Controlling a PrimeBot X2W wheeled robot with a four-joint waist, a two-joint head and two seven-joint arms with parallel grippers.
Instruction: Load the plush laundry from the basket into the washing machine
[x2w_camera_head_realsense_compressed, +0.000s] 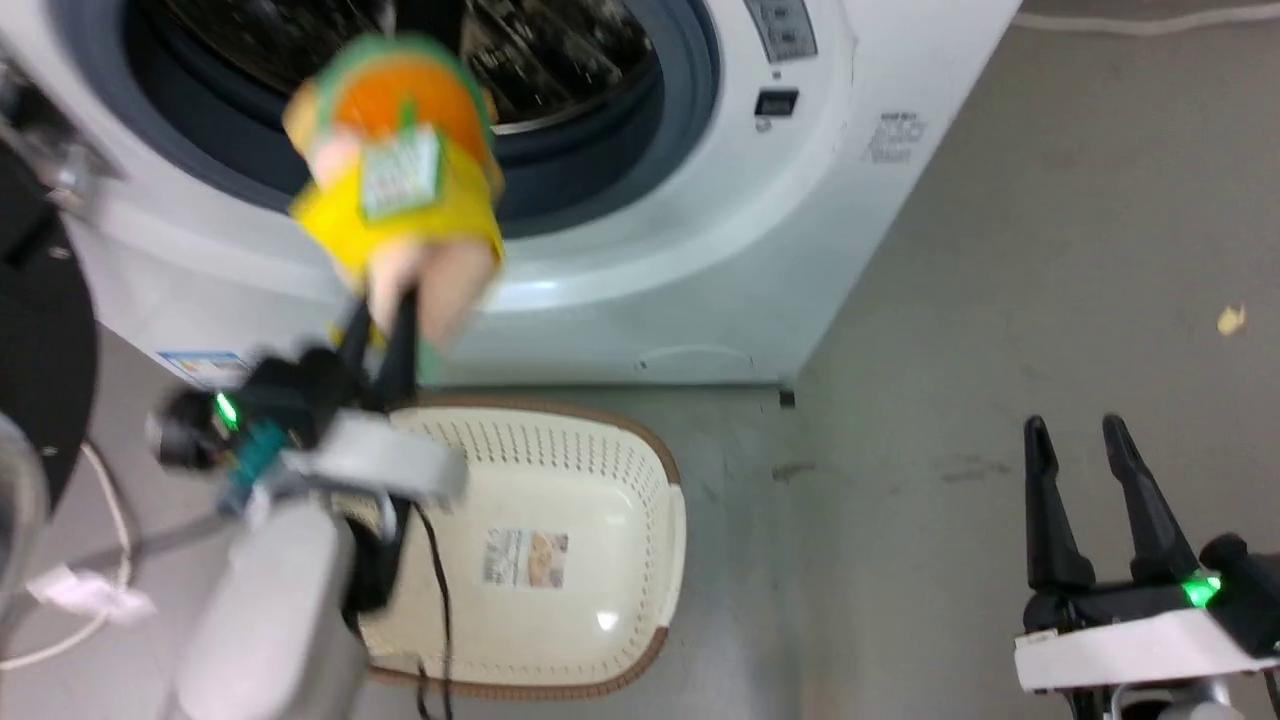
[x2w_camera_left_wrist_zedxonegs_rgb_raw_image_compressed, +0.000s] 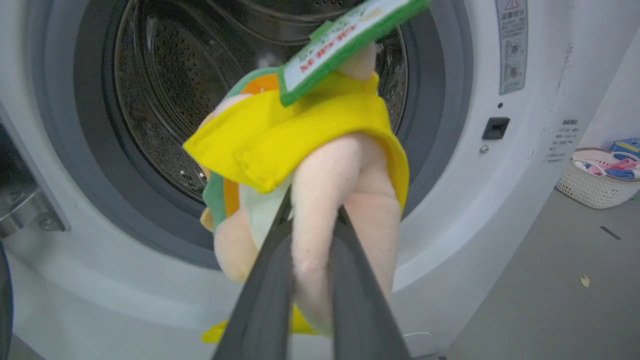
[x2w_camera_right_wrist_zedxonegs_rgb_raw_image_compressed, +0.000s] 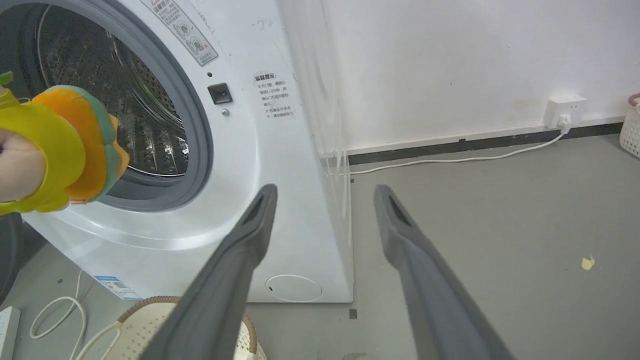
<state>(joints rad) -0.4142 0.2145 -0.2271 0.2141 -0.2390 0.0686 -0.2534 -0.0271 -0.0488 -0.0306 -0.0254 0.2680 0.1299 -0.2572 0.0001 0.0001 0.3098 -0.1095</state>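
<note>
Plush laundry (x2w_camera_head_realsense_compressed: 400, 170) — 1 pc, pinched by left end effector (x2w_camera_head_realsense_compressed: 385, 305); right end effector (x2w_camera_head_realsense_compressed: 1075, 425) spread, empty; 1 basket (x2w_camera_head_realsense_compressed: 640, 470).

Bright, even light is coming from overhead, casting only faint, soft shadows on the floor (x2w_camera_head_realsense_compressed: 1000, 250). In the head view, motion blur is smearing the plush laundry (x2w_camera_head_realsense_compressed: 400, 190) and the left gripper (x2w_camera_head_realsense_compressed: 383, 310), while the right gripper (x2w_camera_head_realsense_compressed: 1075, 432) is showing crisp. Glare is glinting off the washing machine (x2w_camera_head_realsense_compressed: 620, 290) front, its drum (x2w_camera_left_wrist_zedxonegs_rgb_raw_image_compressed: 160, 110) and the basket (x2w_camera_head_realsense_compressed: 605, 620) floor. Wide-angle curvature is bending both wrist views' edges
</note>
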